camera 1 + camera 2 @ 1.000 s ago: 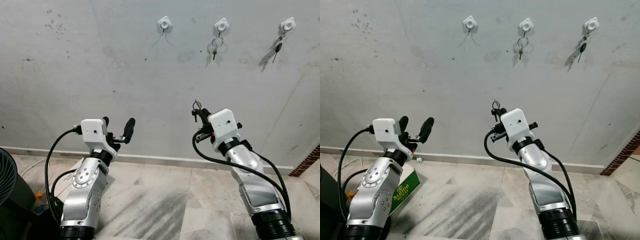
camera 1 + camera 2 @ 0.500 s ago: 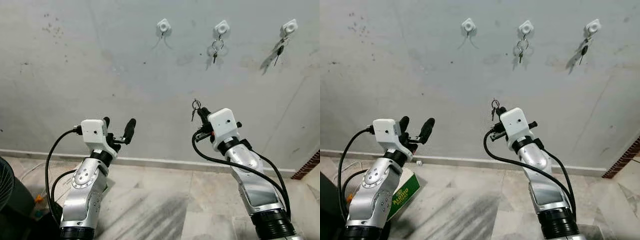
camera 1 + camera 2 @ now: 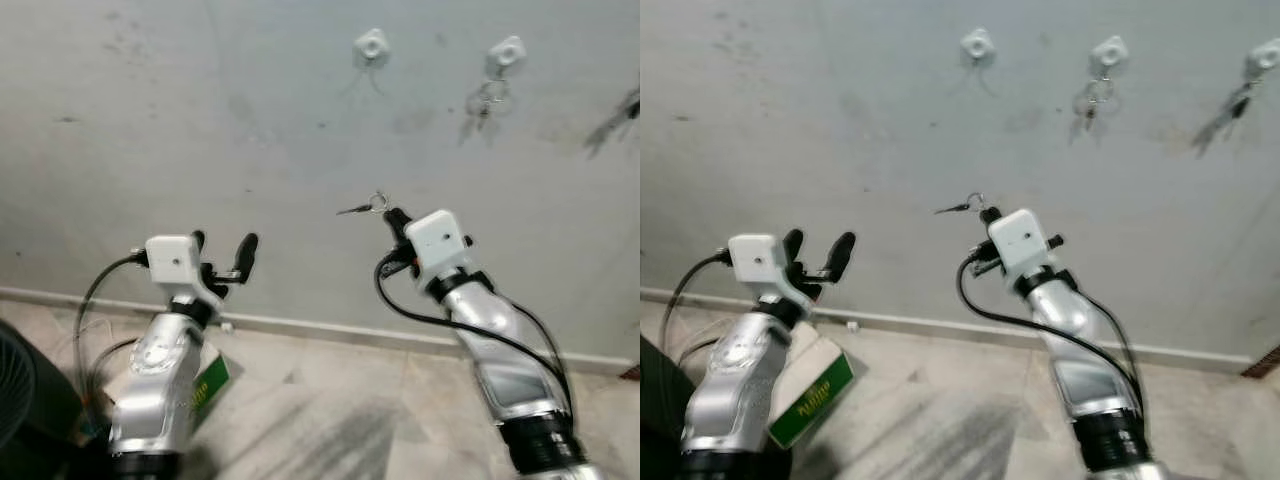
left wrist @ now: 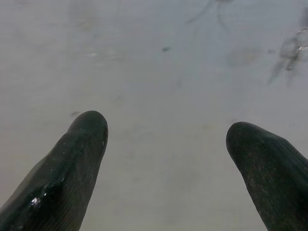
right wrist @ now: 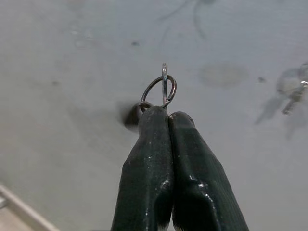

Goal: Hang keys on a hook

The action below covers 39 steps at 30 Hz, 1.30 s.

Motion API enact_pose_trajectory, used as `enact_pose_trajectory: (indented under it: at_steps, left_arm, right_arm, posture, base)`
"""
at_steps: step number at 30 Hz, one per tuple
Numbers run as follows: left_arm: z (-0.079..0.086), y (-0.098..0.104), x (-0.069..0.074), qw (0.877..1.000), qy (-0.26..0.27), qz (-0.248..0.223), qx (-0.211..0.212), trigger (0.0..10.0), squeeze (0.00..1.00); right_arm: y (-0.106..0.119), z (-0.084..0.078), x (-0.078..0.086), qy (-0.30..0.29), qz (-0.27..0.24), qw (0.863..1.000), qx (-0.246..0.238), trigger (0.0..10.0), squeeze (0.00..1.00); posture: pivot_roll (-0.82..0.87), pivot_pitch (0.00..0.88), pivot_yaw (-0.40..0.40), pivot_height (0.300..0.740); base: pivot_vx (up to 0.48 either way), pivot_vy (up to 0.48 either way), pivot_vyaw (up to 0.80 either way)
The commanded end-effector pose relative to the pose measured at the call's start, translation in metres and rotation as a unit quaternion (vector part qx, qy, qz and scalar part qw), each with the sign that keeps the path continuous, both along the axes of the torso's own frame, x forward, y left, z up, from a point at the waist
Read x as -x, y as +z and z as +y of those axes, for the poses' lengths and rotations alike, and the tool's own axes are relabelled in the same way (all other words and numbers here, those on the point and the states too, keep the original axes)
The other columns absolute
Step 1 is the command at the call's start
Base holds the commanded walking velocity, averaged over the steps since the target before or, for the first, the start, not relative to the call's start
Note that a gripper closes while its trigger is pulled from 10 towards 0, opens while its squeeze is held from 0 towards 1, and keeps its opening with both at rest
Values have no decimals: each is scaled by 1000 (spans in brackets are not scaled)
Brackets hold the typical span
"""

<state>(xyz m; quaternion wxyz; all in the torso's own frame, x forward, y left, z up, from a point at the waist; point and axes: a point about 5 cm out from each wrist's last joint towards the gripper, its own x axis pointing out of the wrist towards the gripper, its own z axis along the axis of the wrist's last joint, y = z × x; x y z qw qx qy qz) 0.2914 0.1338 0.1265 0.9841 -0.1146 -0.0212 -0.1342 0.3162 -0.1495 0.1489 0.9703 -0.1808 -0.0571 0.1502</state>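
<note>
Head camera, left eye: the right gripper [image 3: 393, 216] is raised toward the stained grey plaster wall [image 3: 200, 130], its two black fingers pinched together on a small metal key ring with a dark key [image 3: 365, 207] swinging out sideways from the tips. Well above it sits a bare white wall hook [image 3: 371, 45], the one I judge to be the target, since nothing hangs on it. Beside that, a second white hook [image 3: 507, 52] already carries a bunch of keys. The left gripper [image 3: 222, 255] is held up at chest height with its fingers spread wide and nothing between them.

Right eye: same scene, with a third white hook at the far edge [image 3: 1265, 55] also loaded with keys. Down on the pale marble floor [image 3: 940, 400], a green and white carton [image 3: 812, 388] lies by the left arm.

Left wrist camera: two black fingertips [image 4: 79, 144] well apart, grey wall beyond, nothing gripped.

Right wrist camera: fingers pressed flat together, the ring poking out just past the tips, upright and edge-on, with the wall still some way off.

So the pick-up is done and the keys are securely in hand. What's left, as I read it: lift to the bare hook, slip the ring over it, let go.
</note>
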Motion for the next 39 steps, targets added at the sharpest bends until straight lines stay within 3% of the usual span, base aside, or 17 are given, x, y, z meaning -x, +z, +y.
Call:
enact_pose_trajectory:
  at_steps: [1,11,22,39]
  left_arm:
    - [15,4,0,1000,20,-8,-11,10000,0]
    - [14,0,0,1000,23,3,-8,10000,0]
    - [11,2,0,1000,16,0,-2,10000,0]
    - [11,1,-2,1000,17,3,-2,10000,0]
  right_arm:
    - [11,15,-1,24,-22,999,-6,10000,0]
    - [12,14,-1,22,-26,999,-5,10000,0]
    - [12,14,-1,20,-25,999,-3,10000,0]
    - [11,11,-2,19,-24,1000,1,10000,0]
  posture:
    - [10,0,45,740]
    - [8,0,44,740]
    - [6,0,45,740]
    - [3,0,44,740]
  base:
    - [352,300,0]
    - [347,235,0]
    - [0,0,0]
    - [0,-373,0]
